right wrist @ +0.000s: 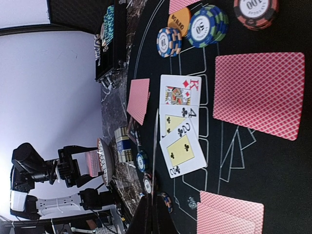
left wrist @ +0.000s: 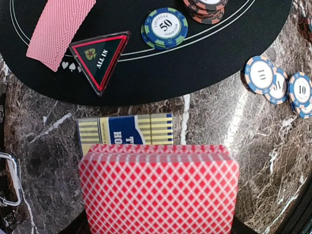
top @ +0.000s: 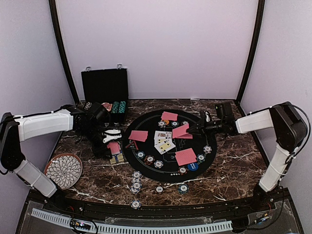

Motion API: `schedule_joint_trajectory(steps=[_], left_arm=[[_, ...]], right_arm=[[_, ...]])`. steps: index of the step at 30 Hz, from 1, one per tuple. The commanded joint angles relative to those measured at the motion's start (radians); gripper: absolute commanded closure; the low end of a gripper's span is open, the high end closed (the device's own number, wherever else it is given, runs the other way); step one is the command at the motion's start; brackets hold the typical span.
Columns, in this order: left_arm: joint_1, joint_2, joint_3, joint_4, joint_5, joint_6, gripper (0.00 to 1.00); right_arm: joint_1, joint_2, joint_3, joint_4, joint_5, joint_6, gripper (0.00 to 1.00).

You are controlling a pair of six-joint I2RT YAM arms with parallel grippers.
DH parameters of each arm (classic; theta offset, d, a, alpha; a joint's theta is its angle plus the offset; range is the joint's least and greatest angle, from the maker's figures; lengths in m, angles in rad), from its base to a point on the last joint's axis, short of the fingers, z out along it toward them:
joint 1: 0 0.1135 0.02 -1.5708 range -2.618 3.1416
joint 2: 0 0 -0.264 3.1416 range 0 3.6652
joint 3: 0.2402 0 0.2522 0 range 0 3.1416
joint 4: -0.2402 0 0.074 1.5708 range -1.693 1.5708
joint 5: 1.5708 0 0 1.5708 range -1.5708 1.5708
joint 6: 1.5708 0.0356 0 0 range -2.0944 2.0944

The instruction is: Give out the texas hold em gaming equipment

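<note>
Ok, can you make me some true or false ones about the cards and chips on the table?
1. The left gripper holds a stack of red-backed cards. True.
2. The triangle marker says ALL IN. True.
3. The three face-up cards include an ace. False: they show a king, a four and a two.
4. The flower-patterned plate holds chips. False: nothing lies on it.
5. The black case is closed. False: its lid stands open.

Three face-up cards [right wrist: 181, 126] between red-backed cards [right wrist: 258, 95] on black mat [right wrist: 273, 165].
</note>
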Motion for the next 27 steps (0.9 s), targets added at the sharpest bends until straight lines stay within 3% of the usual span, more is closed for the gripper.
schedule_joint_trajectory(steps=[1,21,27], left_arm=[[0.008,-0.017,-0.068,0.08,-0.019,0.022,1.0],[0.09,0.059,-0.131,0.216,0.005,0.04,1.0],[0.136,0.02,-0.139,0.184,0.022,0.058,1.0]], right_arm=[[-0.023,0.002,-0.014,-0.058,0.039,-0.097,1.0],[-0.043,0.041,0.003,-0.174,0.146,-0.185,1.0],[-0.043,0.003,0.011,-0.232,0.174,-0.216,0.91]])
